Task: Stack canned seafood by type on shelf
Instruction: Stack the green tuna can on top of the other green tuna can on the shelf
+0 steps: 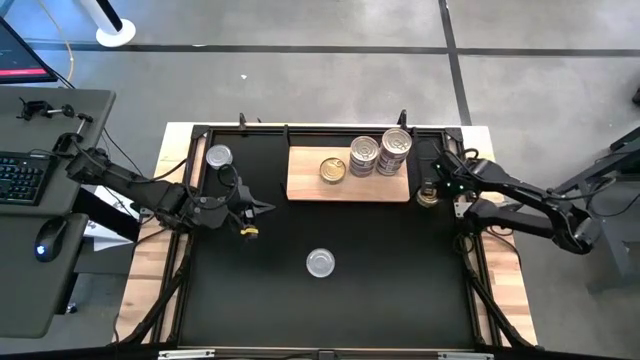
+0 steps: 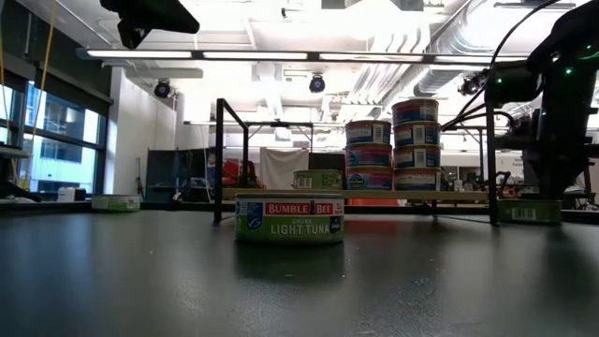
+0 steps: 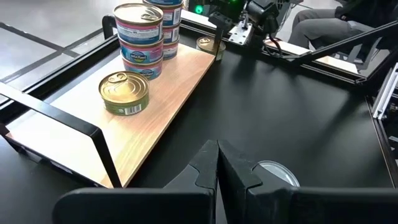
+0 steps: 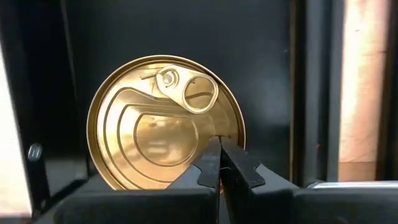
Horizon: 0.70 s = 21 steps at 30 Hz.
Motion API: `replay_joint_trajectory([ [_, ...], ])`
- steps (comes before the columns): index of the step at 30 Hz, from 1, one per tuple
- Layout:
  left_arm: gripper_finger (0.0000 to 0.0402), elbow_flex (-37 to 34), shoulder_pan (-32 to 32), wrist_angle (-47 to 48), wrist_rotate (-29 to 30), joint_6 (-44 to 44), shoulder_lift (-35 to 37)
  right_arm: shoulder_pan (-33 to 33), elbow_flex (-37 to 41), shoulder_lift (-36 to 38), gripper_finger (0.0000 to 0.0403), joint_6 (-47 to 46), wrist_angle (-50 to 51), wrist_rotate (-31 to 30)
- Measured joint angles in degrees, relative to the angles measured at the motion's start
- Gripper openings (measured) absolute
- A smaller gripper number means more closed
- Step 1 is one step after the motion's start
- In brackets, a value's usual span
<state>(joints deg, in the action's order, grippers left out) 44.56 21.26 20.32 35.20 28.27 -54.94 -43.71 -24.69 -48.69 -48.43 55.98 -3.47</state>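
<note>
The right claw, fingers pressed together and grasping nothing, hangs directly above a gold-lidded can that sits on the black mat just off the right end of the wooden shelf. In the right wrist view, the can's pull tab faces up and the clenched fingers meet over the lid's near rim; whether they touch the lid cannot be told.

The shelf lies along the far edge of the table. On it stand two stacks of blue-and-pink labelled cans, side by side toward the shelf's right end: the shorter stack and the taller stack, which rises one can higher in the low view. A single gold-topped can rests on the shelf just left of the shorter stack.

Another can with a silver lid, labelled light tuna in the low view, sits alone near the middle of the mat. One more silver-lidded can sits near the table's far left corner.

The left claw waits over the left half of the mat, its fingers clenched and empty, pointing right across the mat.
</note>
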Motion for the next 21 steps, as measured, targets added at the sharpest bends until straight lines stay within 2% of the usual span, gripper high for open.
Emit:
replay_joint_trajectory([
  [10, 0.0, 0.0, 0.0, 0.0, 0.0, 0.1, 0.0, 3.8, 0.1, 0.0, 0.0, 4.5, 1.4, 3.4],
  [21, 0.0, 0.0, 0.0, 0.0, 0.0, 0.2, 0.0, 11.9, 0.1, 0.0, 0.0, 3.2, 1.4, 3.3],
])
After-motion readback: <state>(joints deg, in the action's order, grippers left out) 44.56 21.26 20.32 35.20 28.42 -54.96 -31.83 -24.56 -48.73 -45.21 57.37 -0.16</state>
